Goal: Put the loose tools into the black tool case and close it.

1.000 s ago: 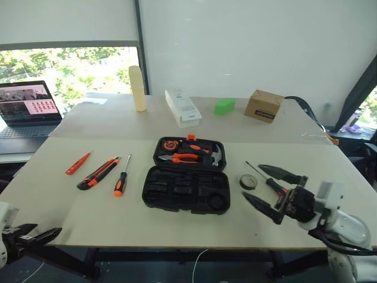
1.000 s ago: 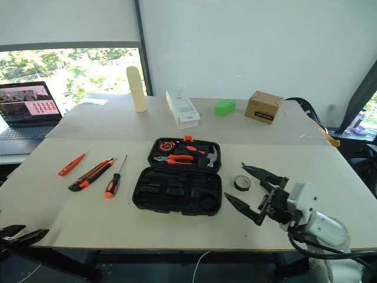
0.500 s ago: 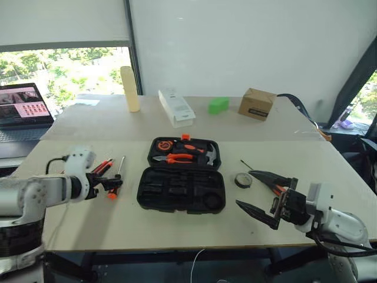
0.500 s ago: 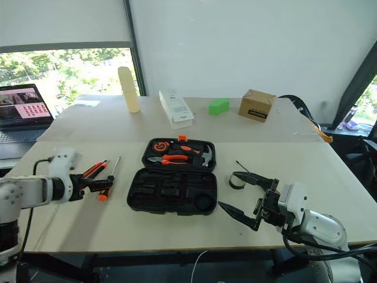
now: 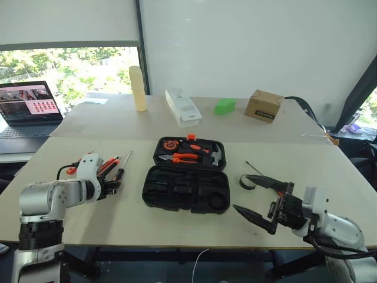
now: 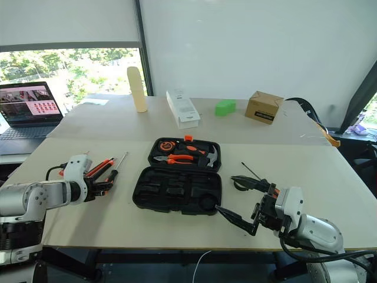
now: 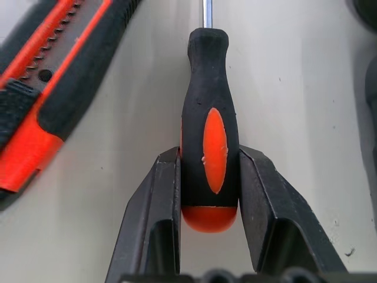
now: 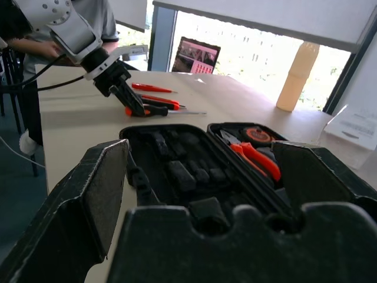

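Observation:
The black tool case (image 5: 147, 194) lies open at the table's middle, its near half showing shaped slots. To its left lie a screwdriver (image 7: 210, 135), an orange-black utility knife (image 7: 53, 76) and a small all-orange tool (image 5: 72, 171). My left gripper (image 5: 115, 186) is shut on the screwdriver's handle, one finger pressed against each side, with the tool lying on the table. To the right of the case are a black tape roll (image 5: 247, 181) and a second screwdriver (image 5: 254, 169). My right gripper (image 5: 246, 192) hovers open just in front of them, holding nothing.
The case's far half holds orange pliers (image 5: 179, 157), a hammer (image 5: 213, 154) and a tape measure (image 5: 169, 144). At the back stand a laptop (image 5: 26, 109), a yellow bottle (image 5: 138, 88), a white box (image 5: 184, 107), a green block (image 5: 224, 106) and a cardboard box (image 5: 263, 106).
My left arm came up from the near left edge to the screwdriver, and its fingers shut on the handle. The right gripper stayed open and hardly moved.

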{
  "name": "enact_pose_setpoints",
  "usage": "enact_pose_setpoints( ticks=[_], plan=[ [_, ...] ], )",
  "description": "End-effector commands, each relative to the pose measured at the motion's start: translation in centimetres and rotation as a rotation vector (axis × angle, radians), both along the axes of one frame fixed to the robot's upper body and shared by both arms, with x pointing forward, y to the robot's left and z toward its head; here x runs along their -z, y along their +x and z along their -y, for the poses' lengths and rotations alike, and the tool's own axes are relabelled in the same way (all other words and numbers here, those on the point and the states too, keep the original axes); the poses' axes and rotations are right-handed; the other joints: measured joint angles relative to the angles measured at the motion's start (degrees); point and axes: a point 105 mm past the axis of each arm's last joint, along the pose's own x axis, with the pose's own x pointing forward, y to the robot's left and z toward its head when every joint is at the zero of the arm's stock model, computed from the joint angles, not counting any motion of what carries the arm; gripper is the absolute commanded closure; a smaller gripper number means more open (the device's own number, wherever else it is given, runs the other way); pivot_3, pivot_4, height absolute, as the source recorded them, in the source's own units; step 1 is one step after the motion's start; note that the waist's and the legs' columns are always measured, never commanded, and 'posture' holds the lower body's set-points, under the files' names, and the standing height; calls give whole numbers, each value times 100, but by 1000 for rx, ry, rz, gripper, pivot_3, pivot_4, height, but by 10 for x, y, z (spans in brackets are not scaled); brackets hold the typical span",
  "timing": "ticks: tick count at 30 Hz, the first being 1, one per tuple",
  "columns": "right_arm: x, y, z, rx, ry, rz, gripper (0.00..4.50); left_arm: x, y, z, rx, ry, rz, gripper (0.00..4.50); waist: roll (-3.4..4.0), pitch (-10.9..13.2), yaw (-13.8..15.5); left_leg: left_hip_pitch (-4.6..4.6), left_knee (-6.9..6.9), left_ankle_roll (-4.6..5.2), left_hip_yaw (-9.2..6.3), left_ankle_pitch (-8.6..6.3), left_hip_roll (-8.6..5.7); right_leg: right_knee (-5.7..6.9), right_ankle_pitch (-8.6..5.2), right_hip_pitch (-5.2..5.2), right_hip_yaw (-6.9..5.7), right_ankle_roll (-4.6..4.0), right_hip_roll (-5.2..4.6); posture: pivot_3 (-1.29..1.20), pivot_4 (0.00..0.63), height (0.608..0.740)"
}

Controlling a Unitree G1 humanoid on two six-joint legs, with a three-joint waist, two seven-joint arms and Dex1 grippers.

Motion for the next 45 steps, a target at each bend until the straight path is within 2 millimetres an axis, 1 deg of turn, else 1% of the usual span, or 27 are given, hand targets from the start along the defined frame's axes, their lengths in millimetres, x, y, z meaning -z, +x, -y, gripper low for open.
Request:
enact_pose_setpoints(
  ticks=[1,2,3,4,5,7,8,9,11,12,14,18,21,24,28,32,36,40,42,45],
  plan=[
    [-16,-8,3,17,-12,89,0,-63,8,3,167,25,304,3614,0,0,-5,1,0,-5,1,3,2,-1,0,0,1,-1,1,0,150,740],
    [-16,-10,6,29,-16,88,0,-82,8,25,365,79,415,3614,0,0,0,2,0,-4,2,2,1,-2,0,0,2,0,0,0,150,740],
    [-15,-11,8,41,-20,86,0,-91,7,44,530,135,472,3614,-1,1,29,1,-1,-4,2,2,1,-3,0,0,1,-1,0,0,150,740],
    [-15,-12,11,55,-24,83,0,-95,5,63,708,207,510,3614,-1,1,41,-1,1,-10,4,5,-4,-6,-1,5,-7,-1,0,0,150,740],
    [-14,-13,14,68,-28,80,0,-97,7,81,838,244,512,3614,-2,1,94,-4,3,-14,0,7,-5,-7,-1,9,-12,-1,0,0,150,740],
    [-14,-14,17,88,-32,77,0,-97,14,106,1013,297,485,3614,-1,1,184,-13,16,-13,0,7,-24,-47,0,18,-12,0,-1,0,150,740],
    [-14,-14,18,99,-30,78,0,-92,20,116,1085,388,473,3614,-1,0,194,-15,18,-10,2,6,-27,-59,4,23,-13,7,1,0,150,740],
    [-14,-14,18,106,-29,78,0,-88,25,120,1136,459,463,3614,0,0,189,-16,24,0,5,0,-29,-64,7,30,-8,13,5,0,150,740],
    [-15,-15,18,117,-26,81,0,-67,33,123,1248,665,381,3614,2,-1,138,-15,34,8,12,-4,-30,-67,9,33,3,16,13,0,150,740],
    [-15,-16,18,122,-25,84,0,-55,37,126,1294,731,340,3614,2,-1,94,-14,33,26,8,-14,-28,-66,8,28,16,17,15,0,150,740],
    [-15,-17,18,131,-21,87,0,-42,41,135,1365,781,304,3614,2,-1,7,-14,29,40,12,-21,-27,-67,7,20,31,18,22,0,150,740],
    [-15,-19,17,147,-16,94,0,-27,45,143,1413,812,234,3614,1,1,-36,-41,32,57,7,-31,-21,-58,10,-2,30,23,25,0,150,740],
    [-16,-20,16,158,-13,99,0,-21,45,148,1437,815,239,3614,1,1,-7,-60,43,65,-1,-36,-20,-58,13,-7,20,30,25,0,150,740],
    [-17,-21,15,168,-8,102,0,-17,53,151,1390,827,250,3614,1,1,22,-62,56,75,-1,-42,-24,-61,16,-1,21,44,18,0,150,740],
    [-16,-23,13,178,-3,98,0,-22,60,160,1345,790,280,3614,1,2,48,-76,97,97,-5,-55,-24,-65,18,4,21,56,14,0,150,740],
    [-15,-25,11,178,1,91,0,-29,58,168,1366,739,301,3614,1,2,36,-75,103,99,-4,-56,-27,-64,20,5,24,59,14,0,150,740],
    [-14,-25,10,179,2,88,0,-23,62,159,1365,830,272,3614,1,2,26,-76,102,98,-3,-56,-27,-61,20,3,24,59,15,0,150,740],
    [-14,-24,9,176,3,87,0,-22,71,157,1300,866,260,3614,1,2,26,-75,101,99,-4,-56,-27,-62,20,4,24,59,15,0,150,740],
    [-14,-24,8,175,5,86,0,-20,71,157,1308,876,255,3614,1,2,32,-74,103,98,-4,-56,-28,-62,20,5,23,59,15,0,150,740],
    [-14,-25,8,176,6,85,0,-14,64,162,1370,856,248,3614,1,1,29,-72,106,99,-3,-56,-27,-63,20,6,27,59,14,0,150,740]
  ],
)
